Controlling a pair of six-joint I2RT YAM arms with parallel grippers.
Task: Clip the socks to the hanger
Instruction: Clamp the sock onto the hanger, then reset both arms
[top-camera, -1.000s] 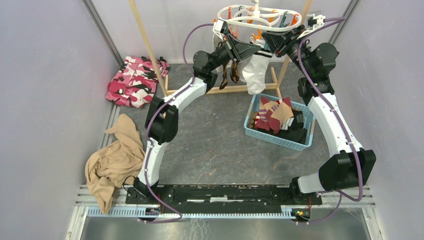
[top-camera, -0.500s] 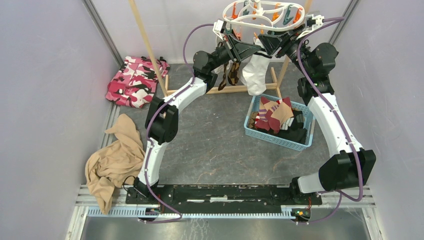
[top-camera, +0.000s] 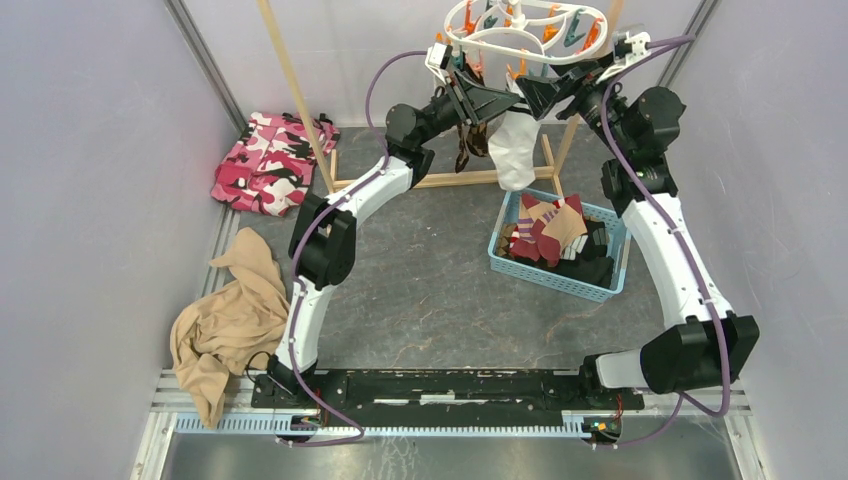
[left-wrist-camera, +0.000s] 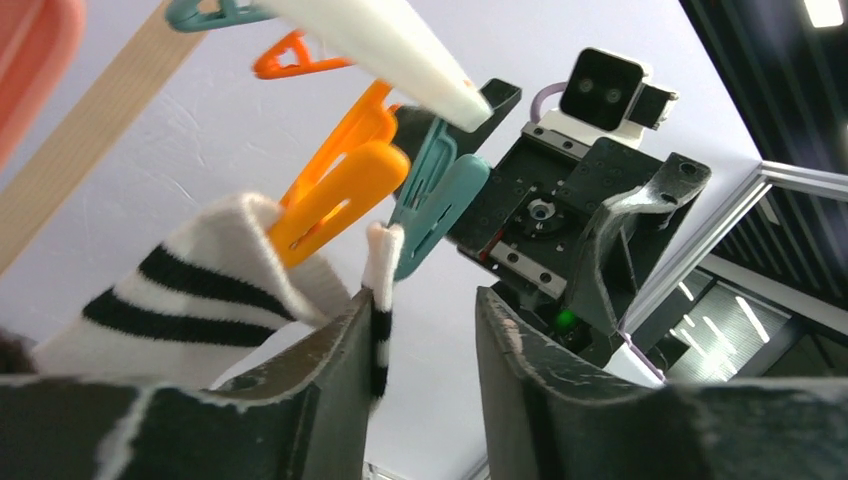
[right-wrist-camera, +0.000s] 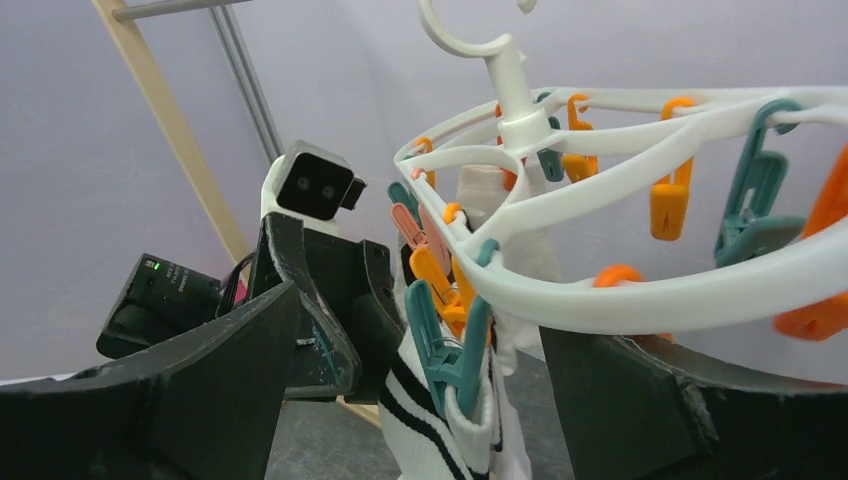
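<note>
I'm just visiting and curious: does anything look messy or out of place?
A tan garment lies crumpled in a heap at the near left edge of the table, and a pink camouflage cloth sits by the left wall, both apart from the basket of socks.

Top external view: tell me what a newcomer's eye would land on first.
The white clip hanger at the far edge catches the eye. The left gripper and right gripper meet just under it, beside a hanging white sock. Next come the blue basket of socks at the right and the pink camouflage cloth at the far left.
</note>
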